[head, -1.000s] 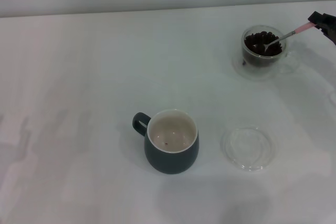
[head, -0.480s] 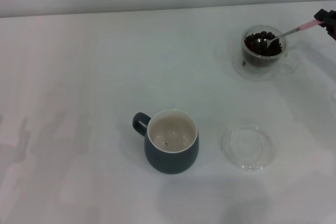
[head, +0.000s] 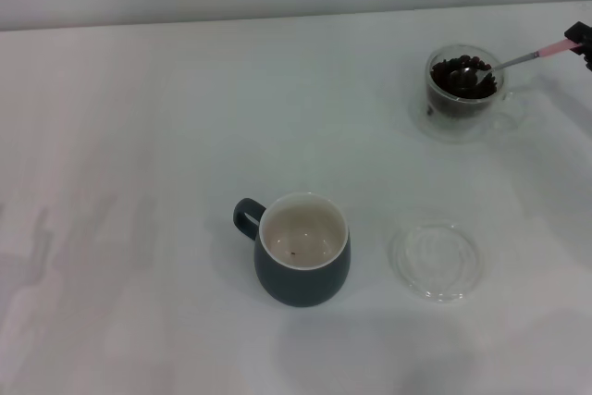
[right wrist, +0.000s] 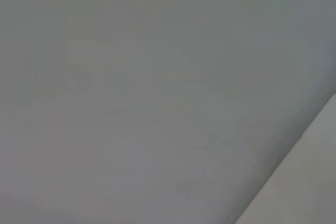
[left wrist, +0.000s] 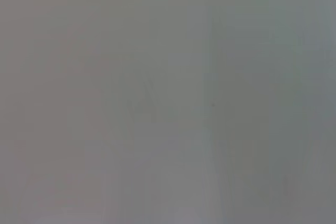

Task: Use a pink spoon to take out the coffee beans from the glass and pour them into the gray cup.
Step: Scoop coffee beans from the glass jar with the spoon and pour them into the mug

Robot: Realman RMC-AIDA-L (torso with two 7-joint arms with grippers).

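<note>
Only in the head view: right gripper at the far right edge, pinching the pink spoon, bowl dipped among the coffee beans in the glass. Nearer, gray cup beside a clear dish. Nothing but blank grey in both wrist views.

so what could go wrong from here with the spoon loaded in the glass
The gray cup stands far across the table from the glass, so beans could roll off the pink spoon on the way. The right end effector grips only the handle's far tip at the picture's edge, so the spoon might twist. Its neck rests near the glass rim and could snag and tip the glass of coffee beans.
</note>
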